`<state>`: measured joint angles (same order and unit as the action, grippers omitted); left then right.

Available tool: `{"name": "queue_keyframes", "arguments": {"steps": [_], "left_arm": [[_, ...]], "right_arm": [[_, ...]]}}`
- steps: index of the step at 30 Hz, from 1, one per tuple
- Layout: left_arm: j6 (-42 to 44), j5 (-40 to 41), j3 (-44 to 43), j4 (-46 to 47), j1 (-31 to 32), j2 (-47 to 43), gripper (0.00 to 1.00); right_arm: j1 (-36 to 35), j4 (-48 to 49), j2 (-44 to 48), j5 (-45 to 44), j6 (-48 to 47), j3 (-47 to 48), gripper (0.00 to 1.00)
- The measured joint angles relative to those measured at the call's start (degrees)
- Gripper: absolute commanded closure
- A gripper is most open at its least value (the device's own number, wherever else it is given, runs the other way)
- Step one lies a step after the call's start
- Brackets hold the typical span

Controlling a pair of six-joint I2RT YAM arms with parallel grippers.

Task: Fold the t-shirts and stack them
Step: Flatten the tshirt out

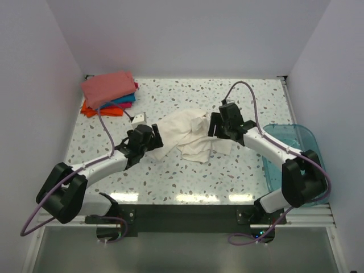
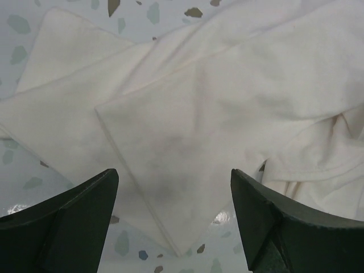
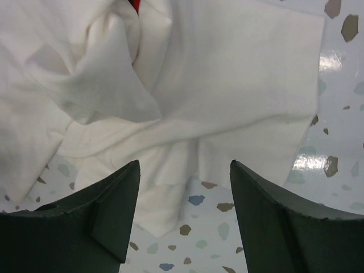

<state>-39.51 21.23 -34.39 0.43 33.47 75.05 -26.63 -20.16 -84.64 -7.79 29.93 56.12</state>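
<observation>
Two hands sit at opposite sides of one crumpled white cloth t-shirt [image 1: 185, 133], which lies bunched near the middle of the pale speckled bench [image 1: 170, 170]. The left hand [image 1: 152, 139] is at the shirt's left edge. In its wrist view its dark fingers [image 2: 74, 216] are spread wide with nothing between them, over a flat, layered flap of the white fabric [image 2: 216, 102]. The right hand [image 1: 215, 126] is at the shirt's right side, also opened wide and holding nothing. Its wrist view shows twisted folds of the same cloth [image 3: 227, 85] with a sliver of red print [image 3: 136, 4] peeking out at the top edge. Whether either hand touches the fabric cannot be told.

In the far left corner is a stack of folded shirts: a salmon-pink shirt [image 1: 108, 86] on top, a teal shirt [image 1: 126, 101] beneath it and an orange shirt [image 1: 94, 109] at the bottom. A translucent teal plastic bin [image 1: 293, 153] stands at the bench's right edge.
</observation>
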Motion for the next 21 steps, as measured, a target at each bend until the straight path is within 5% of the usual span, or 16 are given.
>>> {"name": "queue_keyframes", "arguments": {"steps": [13, 21], "left_arm": [[0.0, 0.6, -8.9, 2.4, -7.0, 10.5, 0.19], [0.1, 2.3, -11.5, 1.9, -8.7, 14.1, 0.25]], "right_arm": [[-1.2, 5.2, -11.2, 0.1, 0.2, 9.8, 0.57], [-1.2, 5.2, -13.1, 0.0, 0.4, 11.2, 0.82]]}}
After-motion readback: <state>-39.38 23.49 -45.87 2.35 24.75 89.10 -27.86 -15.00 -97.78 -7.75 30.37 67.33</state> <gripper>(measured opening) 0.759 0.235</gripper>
